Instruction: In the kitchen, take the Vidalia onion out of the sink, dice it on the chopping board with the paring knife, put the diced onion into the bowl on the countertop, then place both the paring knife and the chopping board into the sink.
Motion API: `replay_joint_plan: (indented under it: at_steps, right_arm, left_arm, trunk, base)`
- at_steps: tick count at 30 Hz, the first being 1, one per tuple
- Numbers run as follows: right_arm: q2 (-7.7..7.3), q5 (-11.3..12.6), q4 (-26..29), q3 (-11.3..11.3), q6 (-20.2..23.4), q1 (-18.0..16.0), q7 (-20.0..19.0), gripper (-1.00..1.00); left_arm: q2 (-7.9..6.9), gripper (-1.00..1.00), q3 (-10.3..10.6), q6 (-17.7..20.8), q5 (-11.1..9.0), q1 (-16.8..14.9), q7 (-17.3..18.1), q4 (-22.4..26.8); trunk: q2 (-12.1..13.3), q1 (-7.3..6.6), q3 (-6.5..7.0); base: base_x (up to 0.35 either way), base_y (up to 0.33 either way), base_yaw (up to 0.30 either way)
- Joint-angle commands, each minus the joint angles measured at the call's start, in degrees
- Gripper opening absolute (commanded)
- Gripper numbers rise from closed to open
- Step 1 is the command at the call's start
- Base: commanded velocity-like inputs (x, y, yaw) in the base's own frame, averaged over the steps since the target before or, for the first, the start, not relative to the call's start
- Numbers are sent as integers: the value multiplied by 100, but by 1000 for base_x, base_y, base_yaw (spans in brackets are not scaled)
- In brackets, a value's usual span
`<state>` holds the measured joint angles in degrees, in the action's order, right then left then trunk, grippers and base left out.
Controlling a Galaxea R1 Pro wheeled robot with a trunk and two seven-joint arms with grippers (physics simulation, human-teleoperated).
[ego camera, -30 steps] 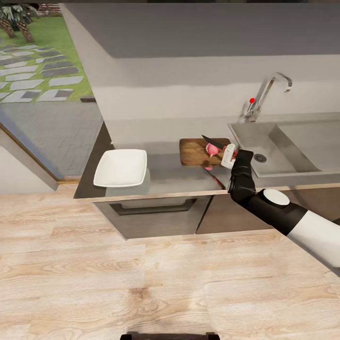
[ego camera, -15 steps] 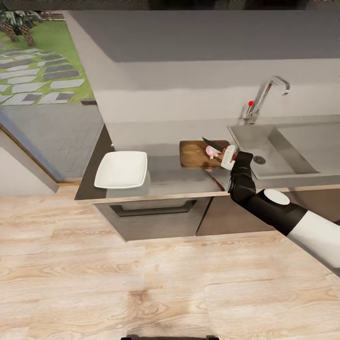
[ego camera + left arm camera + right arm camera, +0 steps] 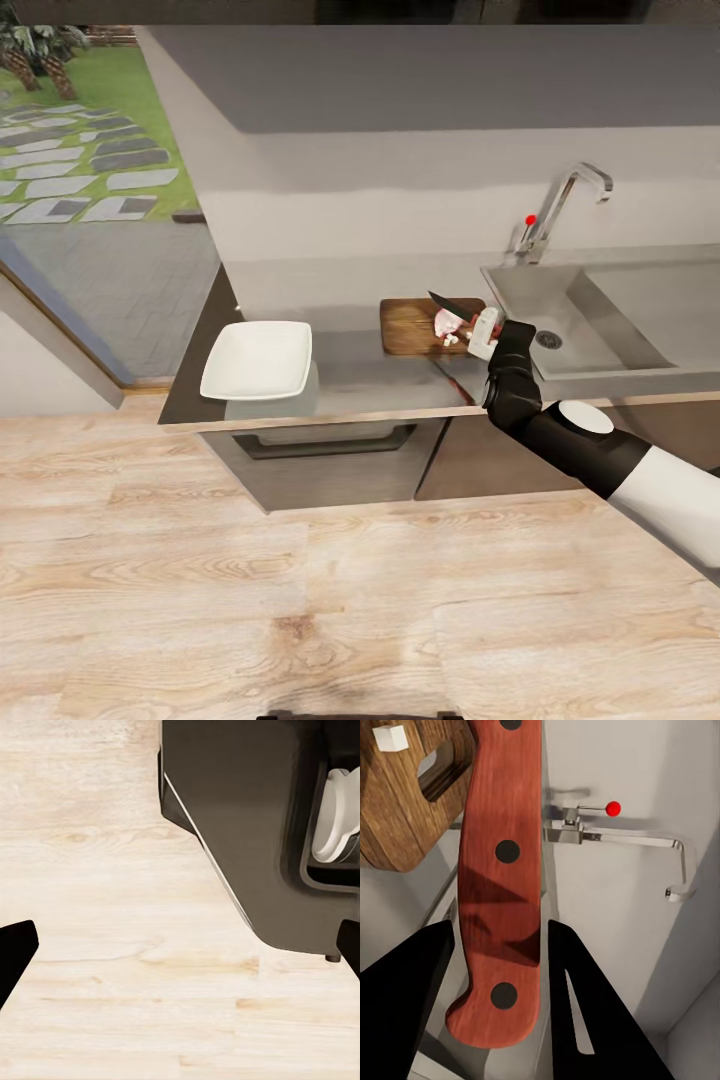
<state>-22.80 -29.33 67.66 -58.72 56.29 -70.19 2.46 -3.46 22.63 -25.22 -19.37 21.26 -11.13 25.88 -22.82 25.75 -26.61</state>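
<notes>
Vidalia onion [image 3: 446,322], partly diced, lies on the chopping board [image 3: 412,326]; the right claw [image 3: 486,335] pinches the paring knife [image 3: 502,881] over it; left claw is open and empty.

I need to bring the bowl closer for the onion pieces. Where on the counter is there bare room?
The widest bare patch of counter lies between the bowl and the chopping board, running to the front edge. It is crowded at the board's sink-side end: onion pieces, the knife and the right gripper bunch there beside the sink.
</notes>
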Motion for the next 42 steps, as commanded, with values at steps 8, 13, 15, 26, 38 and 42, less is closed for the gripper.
replay_joint_plan:
  at_steps: [8, 13, 15, 26, 38, 42]
  right_arm:
    - [-5, 15, 3, -26, 32, -12, 26, -100]
    - [-5, 15, 2, -26, 32, -8, 26, -100]
    - [-5, 15, 2, -26, 32, -11, 26, -100]
    - [2, 15, 7, -26, 32, -12, 26, -100]
    - [4, 15, 7, -26, 32, -12, 26, -100]
    - [4, 15, 7, -26, 32, -9, 26, -100]
  left_arm:
    - [-10, 100, 49, -9, -31, 1, -42, 13]
    - [-9, 100, 49, -9, -31, 1, -46, 13]
    - [-13, 100, 49, -9, -31, 1, -47, 13]
    - [-11, 100, 49, -9, -31, 1, -47, 13]
    - [-9, 100, 49, -9, -31, 1, -46, 13]
    - [-8, 100, 49, -9, -31, 1, -47, 13]
  trunk:
    - [-10, 4, -8]
    - [-10, 4, -8]
    - [-10, 4, -8]
    - [-10, 4, -8]
    - [-10, 4, -8]
    - [-10, 4, -8]
  base:
    - [0, 0, 0]
    - [0, 0, 0]
    - [0, 0, 0]
    - [0, 0, 0]
    - [0, 0, 0]
    - [0, 0, 0]
